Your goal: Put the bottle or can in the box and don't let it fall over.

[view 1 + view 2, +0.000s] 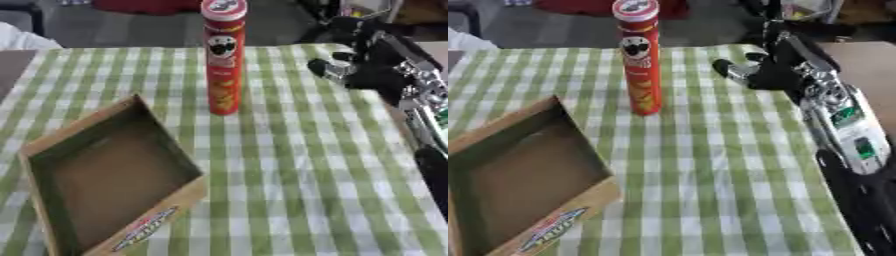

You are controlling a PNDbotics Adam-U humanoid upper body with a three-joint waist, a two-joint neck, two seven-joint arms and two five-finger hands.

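The right hand [346, 67] hovers open; the tall red can [223, 57] stands upright to its left, apart.

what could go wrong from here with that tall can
1. The tall red cylindrical chip can stands upright and narrow on the green checked tablecloth; a sideways nudge from the right hand, which hovers apart to its right, could tip it.
2. The shallow brown cardboard box is much lower than the can, so its walls would probably give little support once the can is set inside.
3. A grasp near the top may let the can swing.
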